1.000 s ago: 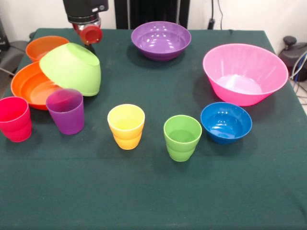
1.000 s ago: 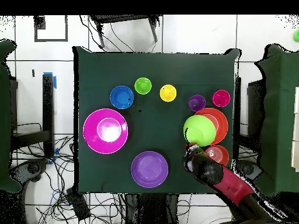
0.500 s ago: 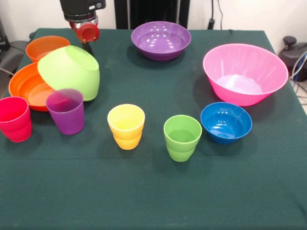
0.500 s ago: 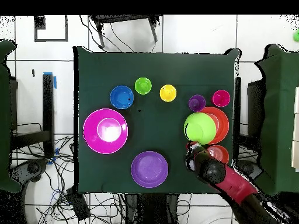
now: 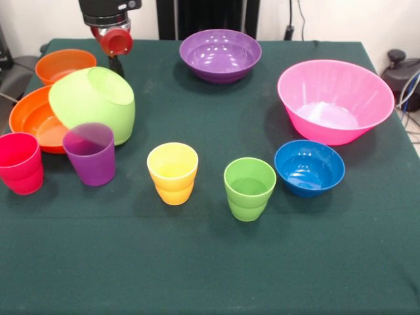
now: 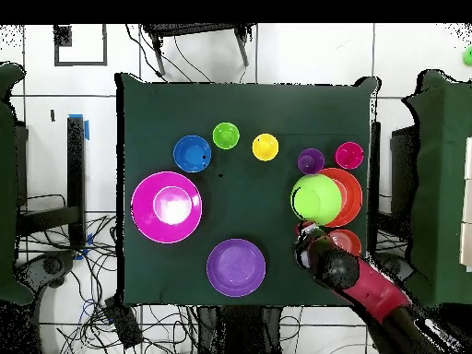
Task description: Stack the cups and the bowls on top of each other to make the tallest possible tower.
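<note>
On the green tabletop [image 5: 210, 275], the front view's nearest row runs from about 4 o'clock round to 9 o'clock: the green cup [image 5: 249, 188], the yellow cup [image 5: 172, 173], the purple cup [image 5: 90, 153] and, at the edge, the red cup [image 5: 20, 162], all upright and apart from one another. Just beside the green cup, toward 3 o'clock of the picture's centre, the small blue bowl [image 5: 309, 167] sits mouth up. Behind it, at 2 o'clock, stands the big pink bowl [image 5: 335, 100], also mouth up. At 10 o'clock the lime green bowl [image 5: 92, 104] lies tipped on its side, leaning in the large orange bowl [image 5: 36, 119], right behind the purple cup. The small orange bowl [image 5: 64, 65] sits farther back, and the purple bowl [image 5: 220, 54] stands at 12 o'clock. No bowl or cup rests on another as a tower. The claw [image 5: 115, 65] hangs at 11 o'clock, just beyond the lime green bowl's raised rim; whether it is spread or pressed together I cannot tell.
</note>
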`<state>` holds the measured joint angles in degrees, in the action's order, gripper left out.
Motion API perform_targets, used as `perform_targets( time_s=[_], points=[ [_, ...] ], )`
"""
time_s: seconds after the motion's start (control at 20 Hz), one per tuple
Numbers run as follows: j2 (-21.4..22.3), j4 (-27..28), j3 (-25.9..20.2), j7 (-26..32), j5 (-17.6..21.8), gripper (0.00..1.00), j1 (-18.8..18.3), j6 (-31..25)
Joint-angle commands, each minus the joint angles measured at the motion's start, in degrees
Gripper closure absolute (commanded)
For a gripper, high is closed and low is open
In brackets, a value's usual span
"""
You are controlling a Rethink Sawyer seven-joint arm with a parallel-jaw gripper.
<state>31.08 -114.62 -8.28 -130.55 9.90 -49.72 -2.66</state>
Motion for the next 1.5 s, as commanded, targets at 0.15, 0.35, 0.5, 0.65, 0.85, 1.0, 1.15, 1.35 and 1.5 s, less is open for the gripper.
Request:
perform_targets(
  time_s=[0.15, 0.35, 0.5, 0.65, 0.85, 1.0, 1.15, 1.35, 1.5],
  points=[
    [0.59, 5.22, -5.79, 1.87, 2.00, 0.00, 0.63, -6.42],
    [0.46, 4.82, -5.69, 1.28, 1.70, 0.00, 1.02, -6.55],
    [-1.47, 4.73, -6.42, 0.80, 1.51, 0.00, 0.63, -5.84],
    [-2.25, 4.17, -6.57, -0.19, 1.04, 0.00, 1.18, -5.21],
    [-3.40, 3.60, -6.24, -1.37, 0.13, 0.00, 2.32, -5.37],
    [-5.52, 3.71, -6.12, -2.38, -0.22, 0.00, 3.16, -4.02],
    [-6.46, 4.23, -6.25, -2.83, -0.27, 0.00, 3.62, -2.73],
    [-6.61, 4.09, -7.22, -3.02, -0.27, 0.00, 3.54, -2.01],
    [-7.35, 4.12, -8.96, -2.35, -0.09, 0.00, 2.63, -2.48]
  ],
)
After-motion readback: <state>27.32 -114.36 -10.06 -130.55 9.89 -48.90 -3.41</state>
